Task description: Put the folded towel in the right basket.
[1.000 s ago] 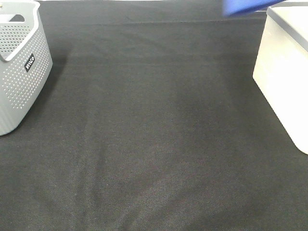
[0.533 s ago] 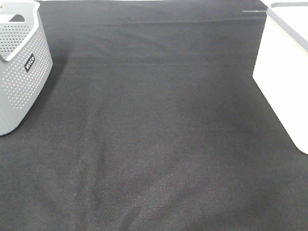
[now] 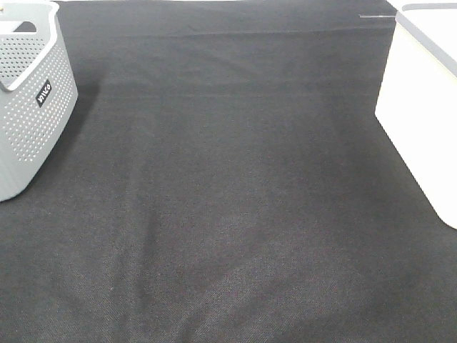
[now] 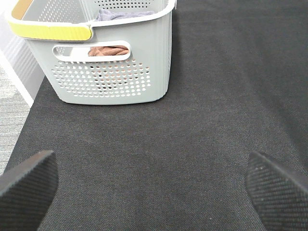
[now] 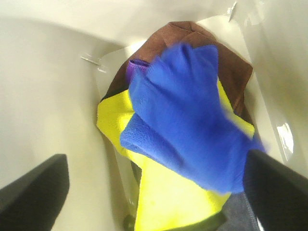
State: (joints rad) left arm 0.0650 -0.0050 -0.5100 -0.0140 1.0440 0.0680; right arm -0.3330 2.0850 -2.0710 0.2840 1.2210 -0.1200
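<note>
In the right wrist view the blue folded towel [image 5: 187,120] looks blurred inside the white right basket [image 5: 48,86]. It lies over a yellow towel [image 5: 168,197] and a brown towel [image 5: 231,67]. My right gripper [image 5: 154,192] is above the basket's inside with its jaws wide apart, the blue towel between and below them. My left gripper [image 4: 153,187] is open and empty over the black cloth, facing the grey left basket [image 4: 110,72]. Neither gripper shows in the exterior high view, where the right basket [image 3: 421,107] is at the right edge.
The grey perforated left basket [image 3: 32,100] stands at the left edge and holds a brown towel [image 4: 108,50] and a grey one [image 4: 120,14]. A black cloth [image 3: 228,200] covers the table between the two baskets.
One second ago the blue towel showed at the top right of the exterior high view, beside the right basket's rim. It has since left that view.
</note>
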